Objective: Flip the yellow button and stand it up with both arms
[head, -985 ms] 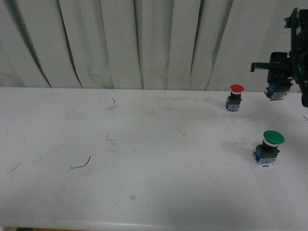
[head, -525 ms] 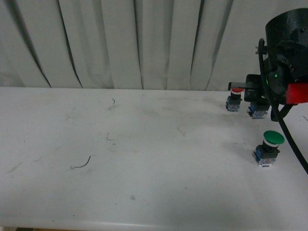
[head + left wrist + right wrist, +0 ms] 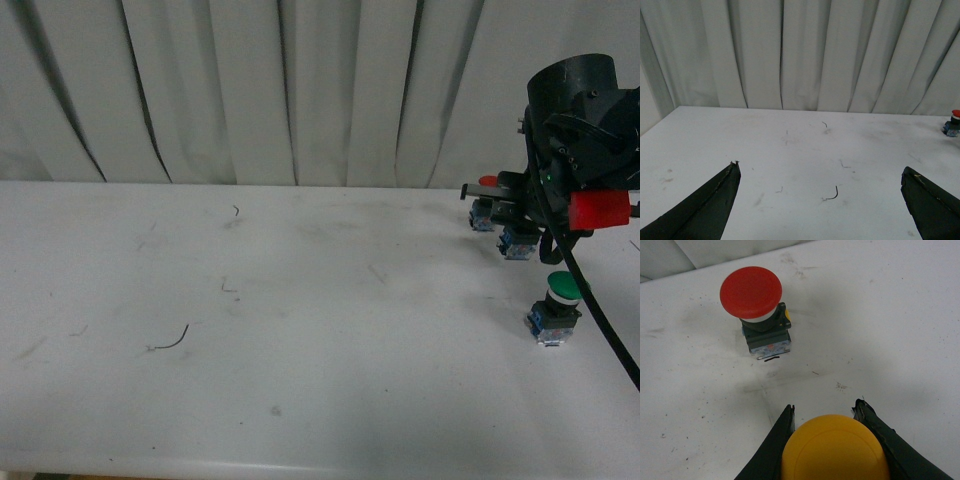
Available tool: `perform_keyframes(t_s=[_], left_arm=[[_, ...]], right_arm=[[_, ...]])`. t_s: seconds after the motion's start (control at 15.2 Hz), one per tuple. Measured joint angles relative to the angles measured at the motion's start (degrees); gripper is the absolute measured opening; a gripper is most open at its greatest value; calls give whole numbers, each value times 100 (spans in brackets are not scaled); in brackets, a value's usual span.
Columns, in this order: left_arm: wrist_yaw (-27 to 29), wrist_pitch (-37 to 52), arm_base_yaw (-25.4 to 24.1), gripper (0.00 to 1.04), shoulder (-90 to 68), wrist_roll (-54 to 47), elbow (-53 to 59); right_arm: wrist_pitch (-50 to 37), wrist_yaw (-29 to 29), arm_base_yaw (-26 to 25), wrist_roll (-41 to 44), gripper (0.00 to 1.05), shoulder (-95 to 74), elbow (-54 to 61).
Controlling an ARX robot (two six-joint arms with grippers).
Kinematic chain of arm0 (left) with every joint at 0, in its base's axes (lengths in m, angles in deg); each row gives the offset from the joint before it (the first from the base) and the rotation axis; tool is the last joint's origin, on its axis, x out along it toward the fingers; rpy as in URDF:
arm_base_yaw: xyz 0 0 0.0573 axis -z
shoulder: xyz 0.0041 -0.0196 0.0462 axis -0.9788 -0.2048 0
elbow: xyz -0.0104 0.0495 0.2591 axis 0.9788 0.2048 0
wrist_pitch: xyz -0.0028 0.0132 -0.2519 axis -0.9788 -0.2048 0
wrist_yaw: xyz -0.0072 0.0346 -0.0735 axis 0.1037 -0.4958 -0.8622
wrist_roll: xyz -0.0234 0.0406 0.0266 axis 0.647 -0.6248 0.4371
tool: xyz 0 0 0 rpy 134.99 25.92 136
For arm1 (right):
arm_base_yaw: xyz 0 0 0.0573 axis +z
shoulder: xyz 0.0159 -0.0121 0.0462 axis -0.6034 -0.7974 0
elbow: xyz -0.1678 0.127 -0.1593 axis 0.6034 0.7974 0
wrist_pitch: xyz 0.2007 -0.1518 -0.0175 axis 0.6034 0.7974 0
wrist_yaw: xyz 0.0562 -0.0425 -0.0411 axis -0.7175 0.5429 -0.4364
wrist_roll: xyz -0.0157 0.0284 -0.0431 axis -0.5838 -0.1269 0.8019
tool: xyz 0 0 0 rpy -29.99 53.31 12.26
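Holding nothing, the left gripper [image 3: 820, 167] waits far to the left of the red button [image 3: 751, 292], its fingers spread wide. The right gripper [image 3: 825, 406] pinches the yellow button [image 3: 835, 450] by its sides, cap up, just right of the red button. I cannot tell if its base touches the table [image 3: 300, 330]. The green button [image 3: 566, 287] stands further right of the red button, nearer the robot. I think the job now is standing the yellow button. Go down slowly, keep the base flat, stay off the red button, and let go only when it sits firm.
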Motion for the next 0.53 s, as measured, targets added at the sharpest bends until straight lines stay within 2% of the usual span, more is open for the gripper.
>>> perform_keyframes(t_s=[0.53], left_arm=[[0,0,0,98,0,0,0]], right_arm=[[118,129,2,-33,34,-278,-168]])
